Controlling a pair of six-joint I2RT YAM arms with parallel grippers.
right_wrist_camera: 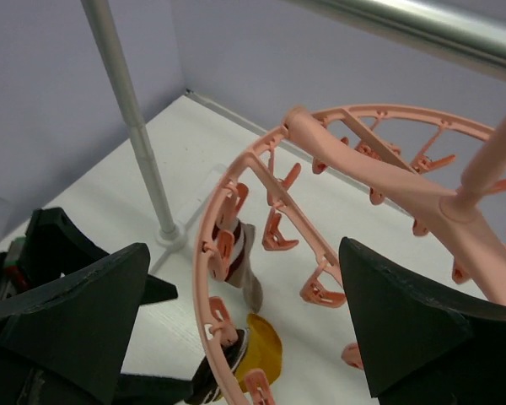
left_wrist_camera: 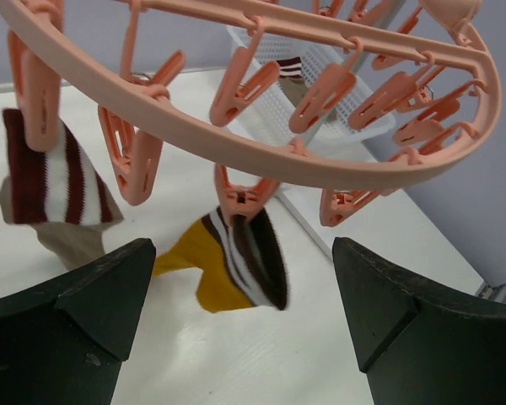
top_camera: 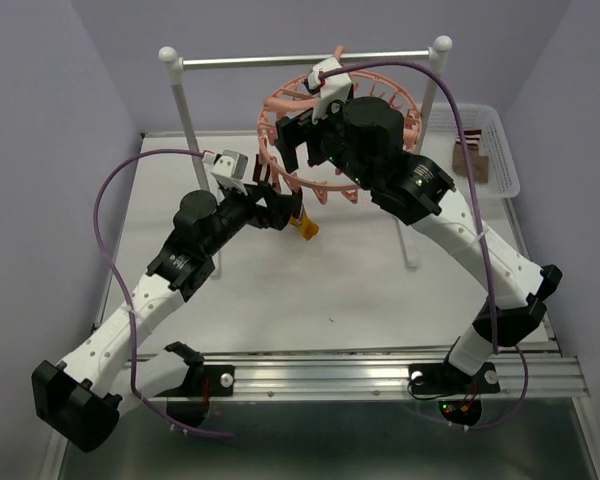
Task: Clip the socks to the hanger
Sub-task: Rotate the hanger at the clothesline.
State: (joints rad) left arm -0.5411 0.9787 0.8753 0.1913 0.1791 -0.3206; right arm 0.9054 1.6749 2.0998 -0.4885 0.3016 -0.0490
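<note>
Left gripper (left_wrist_camera: 244,245) wide, empty, below hanger (left_wrist_camera: 236,143); right gripper (right_wrist_camera: 243,246) wide, empty, above it. We see two socks (left_wrist_camera: 55,181) hung from its clips (left_wrist_camera: 316,97). We'd withdraw slowly, snagging nothing.

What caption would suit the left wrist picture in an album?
A brown striped sock and a mustard-patched sock hang clipped to the pink hanger, framed by the left fingers, open and empty.

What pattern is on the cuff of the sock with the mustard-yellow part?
Dark brown and white stripes run across the cuff of that sock. The left wrist view shows it best.
</note>
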